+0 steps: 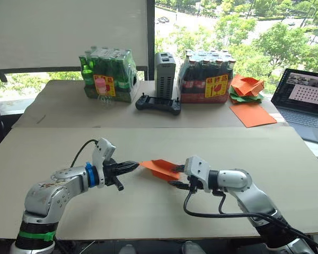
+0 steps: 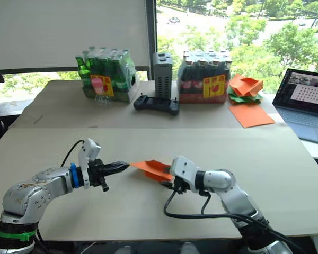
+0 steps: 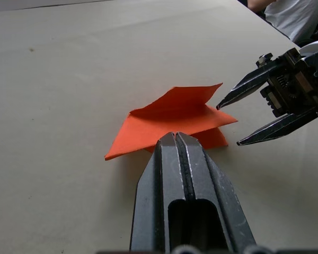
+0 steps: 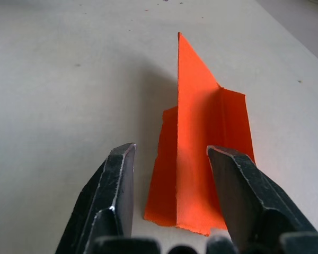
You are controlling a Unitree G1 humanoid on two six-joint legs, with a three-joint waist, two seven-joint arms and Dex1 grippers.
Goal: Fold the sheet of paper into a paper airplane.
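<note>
The sheet of paper point(image 1: 160, 168) is bright orange and folded into a pointed, dart-like shape with two angled wings and an upright middle fold point(image 4: 191, 132). It rests on the beige table point(image 1: 148, 222) between my two grippers. My left gripper point(image 1: 137, 165) is shut, its tips point(image 3: 175, 136) right at the paper's near edge; I cannot tell whether they touch it. My right gripper point(image 1: 175, 177) is open at the paper's blunt end, one finger point(image 4: 116, 185) on each side of the fold and nothing pinched.
At the back stand a green bottle pack point(image 1: 108, 74), a dark bottle pack point(image 1: 206, 76), a grey box point(image 1: 165, 74) and a black controller point(image 1: 158, 104). A heap of crumpled papers point(image 1: 246, 87), a flat orange sheet point(image 1: 252, 114) and a laptop point(image 1: 305, 98) are at the right. A person's sleeve point(image 3: 294, 18) shows beyond the table.
</note>
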